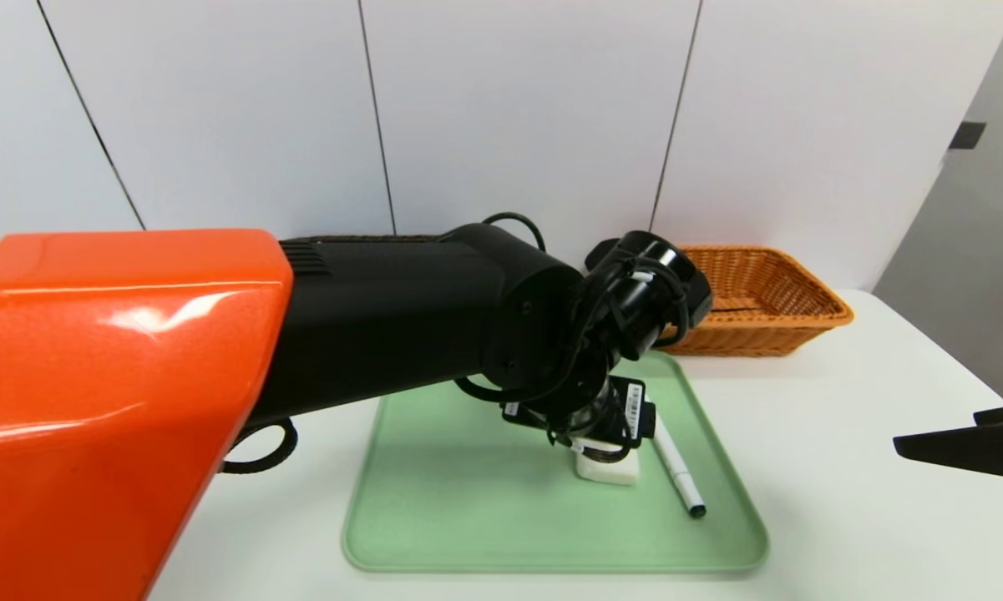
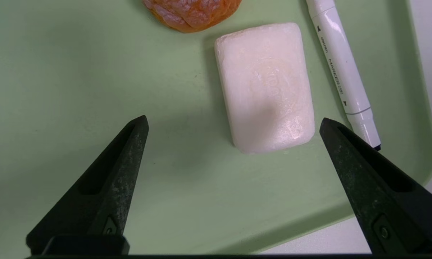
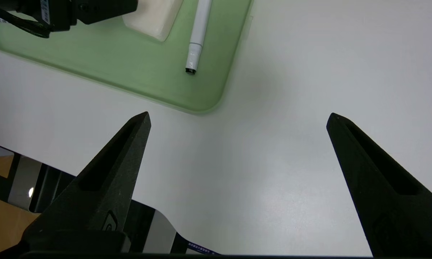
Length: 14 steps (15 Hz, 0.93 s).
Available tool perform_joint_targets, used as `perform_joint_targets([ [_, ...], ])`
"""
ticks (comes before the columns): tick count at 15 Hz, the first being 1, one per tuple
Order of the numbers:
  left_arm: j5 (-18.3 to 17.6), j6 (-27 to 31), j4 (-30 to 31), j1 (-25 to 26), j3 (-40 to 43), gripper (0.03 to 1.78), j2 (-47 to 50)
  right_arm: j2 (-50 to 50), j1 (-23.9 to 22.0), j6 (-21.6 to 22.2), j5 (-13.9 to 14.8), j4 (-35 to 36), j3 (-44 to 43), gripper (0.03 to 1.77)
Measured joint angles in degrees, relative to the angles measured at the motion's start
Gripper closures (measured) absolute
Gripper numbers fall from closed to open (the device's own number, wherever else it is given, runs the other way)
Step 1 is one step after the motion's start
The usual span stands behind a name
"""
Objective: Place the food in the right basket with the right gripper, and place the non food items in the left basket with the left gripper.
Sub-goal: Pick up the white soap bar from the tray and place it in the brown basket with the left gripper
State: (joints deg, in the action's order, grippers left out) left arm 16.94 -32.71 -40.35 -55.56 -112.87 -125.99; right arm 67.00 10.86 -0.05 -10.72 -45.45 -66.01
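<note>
Nearest the robot, the right hand [image 3: 237, 118] hangs over the bare white desk [image 1: 843, 467] off the tray's right near corner, tilted downward, its two black fingers [image 3: 129, 144] spread wide with nothing between them; in the head view only its dark tip shows at the desk's right edge. The pale green tray [image 1: 468, 517] lies on the middle of the desk. The left arm reaches in from the left, orange shell then black forearm, and bends steeply down over the tray's right half. Its left hand [image 2: 233, 122] is released, fingers [image 2: 345, 144] far apart and empty, poised above the white soap bar [image 2: 268, 86] without touching it. The soap bar lies flat on the tray, and the white marker pen [image 2: 340, 68] lies just beside it toward the tray's right edge, black tip pointing to the near edge. Just beyond the soap bar sits a crusted cream puff [image 2: 192, 12], only partly visible. Farther back, the orange-tan wicker basket [image 1: 768, 292] stands at the desk's far right, beyond the tray. The dark wicker basket [image 1: 359, 239] shows only as a sliver of rim behind the left arm.
</note>
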Motion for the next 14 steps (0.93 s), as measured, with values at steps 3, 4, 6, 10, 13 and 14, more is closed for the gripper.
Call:
perform_joint_targets([
  [3, 0.88, 0.29, 1.35, -0.77, -0.3, 0.12, -1.52, -0.05, 0.0, 0.16, 0.0, 4.11, 2.04, 0.11],
  [4, 1.96, 0.49, 2.12, -1.13, -0.33, 0.12, -1.9, -0.09, 0.0, 0.27, 0.0, 5.05, 2.76, 0.11],
  [6, 5.29, 1.21, 3.28, -2.04, -0.35, 0.12, -2.76, -0.11, 0.02, 0.29, 0.0, 5.16, 3.52, 0.11],
  [10, 7.94, 1.84, 4.66, -3.12, -0.41, 0.12, -4.63, -0.22, 0.02, 0.32, 0.0, 5.16, 4.02, 0.11],
  [13, 8.05, 1.84, 5.27, -3.23, -0.41, 0.12, -5.49, -0.35, 0.02, 0.26, -0.02, 5.16, 4.5, 0.11],
  [14, 8.05, 1.87, 5.49, -3.23, -0.41, 0.12, -5.68, -0.38, 0.02, 0.26, -0.02, 5.16, 4.57, 0.11],
])
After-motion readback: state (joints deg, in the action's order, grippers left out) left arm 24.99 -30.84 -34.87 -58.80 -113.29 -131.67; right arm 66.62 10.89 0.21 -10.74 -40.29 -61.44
